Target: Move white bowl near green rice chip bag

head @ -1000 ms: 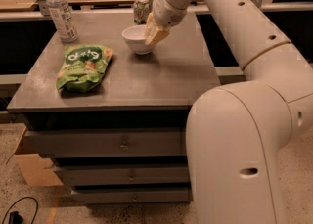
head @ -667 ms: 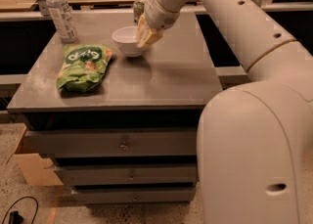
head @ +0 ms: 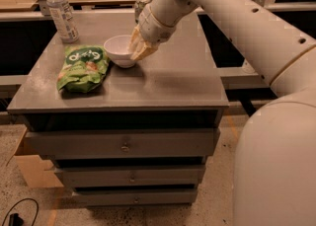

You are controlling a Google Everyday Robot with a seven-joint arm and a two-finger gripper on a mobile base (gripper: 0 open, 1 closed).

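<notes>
The white bowl (head: 117, 50) sits on the grey cabinet top (head: 168, 77), just right of the green rice chip bag (head: 81, 67), which lies flat near the left front. My gripper (head: 137, 48) reaches down from the upper right and is opening at the bowl's right rim. The bowl and the bag are close, with a narrow gap or a light touch between them; I cannot tell which.
A clear plastic water bottle (head: 61, 15) stands at the back left corner. A can (head: 140, 5) stands at the back, partly hidden behind my arm. The cabinet has drawers below. A cardboard box (head: 29, 168) lies on the floor at the left.
My gripper has moved left and toward the front with the white bowl in it, bringing the bowl close to the green bag. The bag and bottle have not moved.
</notes>
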